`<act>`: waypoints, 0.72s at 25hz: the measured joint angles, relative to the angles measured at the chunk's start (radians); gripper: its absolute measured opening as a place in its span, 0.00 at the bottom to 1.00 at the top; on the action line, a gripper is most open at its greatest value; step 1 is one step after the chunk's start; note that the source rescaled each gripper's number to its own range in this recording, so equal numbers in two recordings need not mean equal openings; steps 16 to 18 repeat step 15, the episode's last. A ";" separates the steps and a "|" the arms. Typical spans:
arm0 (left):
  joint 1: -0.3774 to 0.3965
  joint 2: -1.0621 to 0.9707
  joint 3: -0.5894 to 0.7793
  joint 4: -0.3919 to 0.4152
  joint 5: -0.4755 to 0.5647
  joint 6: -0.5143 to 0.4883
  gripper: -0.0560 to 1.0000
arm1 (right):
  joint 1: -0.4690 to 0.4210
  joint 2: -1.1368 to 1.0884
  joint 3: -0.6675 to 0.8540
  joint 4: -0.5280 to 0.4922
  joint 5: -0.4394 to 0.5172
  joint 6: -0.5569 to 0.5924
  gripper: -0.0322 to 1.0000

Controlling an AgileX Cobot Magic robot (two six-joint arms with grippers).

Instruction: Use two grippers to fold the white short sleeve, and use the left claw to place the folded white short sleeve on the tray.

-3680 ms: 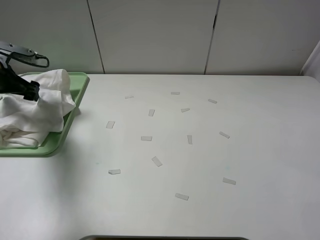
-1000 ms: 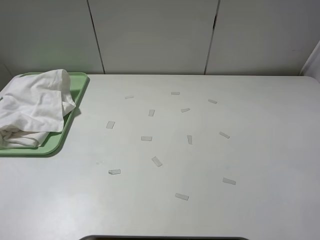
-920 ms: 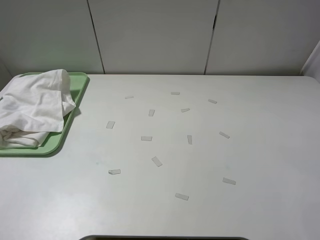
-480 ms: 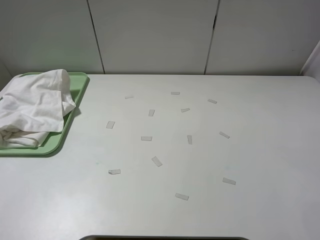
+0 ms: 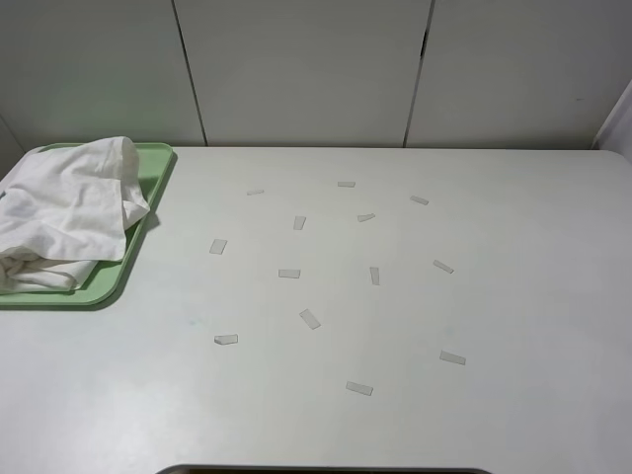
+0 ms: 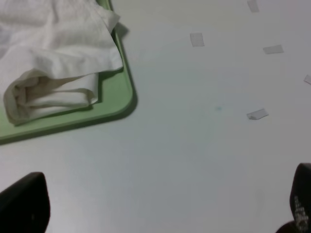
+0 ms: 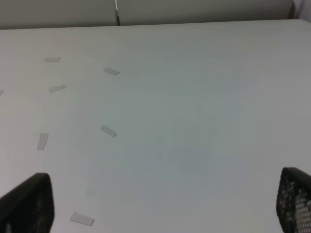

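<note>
The white short sleeve (image 5: 64, 212) lies folded and bunched on the pale-green tray (image 5: 153, 163) at the table's far left. It also shows in the left wrist view (image 6: 53, 53), resting on the tray (image 6: 116, 104). Neither arm shows in the exterior high view. My left gripper (image 6: 163, 208) is open and empty over bare table, apart from the tray, with only its dark fingertips (image 6: 24, 206) at the picture's corners. My right gripper (image 7: 160, 204) is open and empty over the table's right part, its fingertips (image 7: 26, 204) wide apart.
Several small pale tape strips (image 5: 310, 318) are scattered over the middle of the white table (image 5: 513, 296); some show in the wrist views (image 6: 256, 114) (image 7: 108, 131). A white panelled wall (image 5: 306, 69) stands behind the table.
The left arm, which was over the shirt on the tray 3.7 s ago, has drawn back out of the exterior view. The shirt stays on the tray. Nothing moved in the last second.
</note>
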 joint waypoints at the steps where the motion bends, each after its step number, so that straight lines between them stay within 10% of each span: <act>1: 0.000 0.000 0.000 0.000 0.000 0.000 1.00 | 0.000 0.000 0.000 0.000 0.000 0.000 1.00; 18: 0.166 0.000 0.000 0.000 0.000 0.000 1.00 | 0.000 0.000 0.000 0.000 0.000 0.000 1.00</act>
